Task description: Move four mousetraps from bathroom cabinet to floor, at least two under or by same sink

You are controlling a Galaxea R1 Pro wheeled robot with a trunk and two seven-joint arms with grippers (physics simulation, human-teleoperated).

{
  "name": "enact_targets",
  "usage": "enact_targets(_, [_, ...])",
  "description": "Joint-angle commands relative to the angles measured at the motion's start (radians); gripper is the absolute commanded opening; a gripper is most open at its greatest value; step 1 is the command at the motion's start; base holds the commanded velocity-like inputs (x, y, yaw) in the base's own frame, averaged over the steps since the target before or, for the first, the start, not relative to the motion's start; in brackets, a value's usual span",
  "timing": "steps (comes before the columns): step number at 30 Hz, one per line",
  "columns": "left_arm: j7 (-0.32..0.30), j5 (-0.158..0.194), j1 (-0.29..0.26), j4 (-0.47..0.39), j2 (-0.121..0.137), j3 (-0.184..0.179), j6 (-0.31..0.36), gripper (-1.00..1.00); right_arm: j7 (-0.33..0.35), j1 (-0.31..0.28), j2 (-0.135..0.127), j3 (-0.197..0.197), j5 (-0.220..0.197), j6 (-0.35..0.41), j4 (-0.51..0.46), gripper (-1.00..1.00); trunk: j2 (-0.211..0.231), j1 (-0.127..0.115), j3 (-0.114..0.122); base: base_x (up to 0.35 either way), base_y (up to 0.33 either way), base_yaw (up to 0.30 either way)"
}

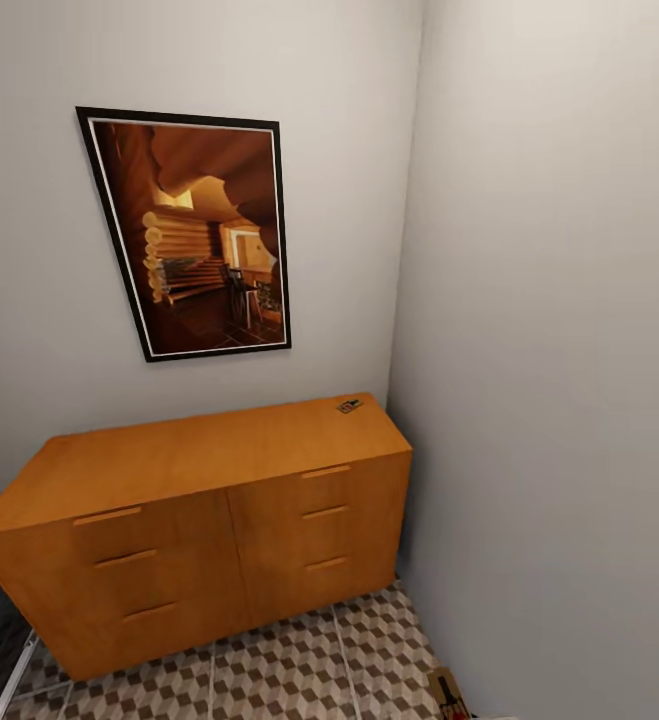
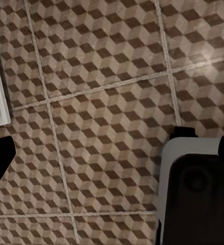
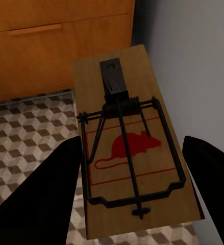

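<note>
The head view looks forward and down from high up into a room corner, taking in the cabinet [image 1: 209, 520] and a strip of the bathroom floor [image 1: 299, 670]. The left wrist view faces almost straight down on the same tiles. The right wrist view sits close, sharing the cabinet's drawer fronts and floor.
</note>
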Motion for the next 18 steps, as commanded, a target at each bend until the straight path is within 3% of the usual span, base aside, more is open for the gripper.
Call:
enact_targets(1, [0.0, 0.004, -0.001, 0.003, -0.004, -0.006, -0.005, 1.0, 0.002, -0.001, 0.0, 0.008, -0.011, -0.003, 0.001, -1.0, -0.002, 0.001, -0.002, 0.0, 0.0, -0.002])
enact_targets(14, [-0.001, 0.002, -0.002, -0.006, -0.008, -0.007, -0.01, 1.0, -0.001, -0.001, 0.0, 0.008, -0.01, -0.004, 0.001, -1.0, -0.002, 0.001, -0.002, 0.0, 0.0, 0.0])
enact_targets(18, [0.0, 0.002, -0.002, -0.015, -0.008, -0.007, -0.012, 1.0, -0.001, -0.001, 0.0, 0.008, -0.01, -0.003, 0.001, -1.0, -0.002, 0.001, -0.002, 0.07, 0.126, 0.0])
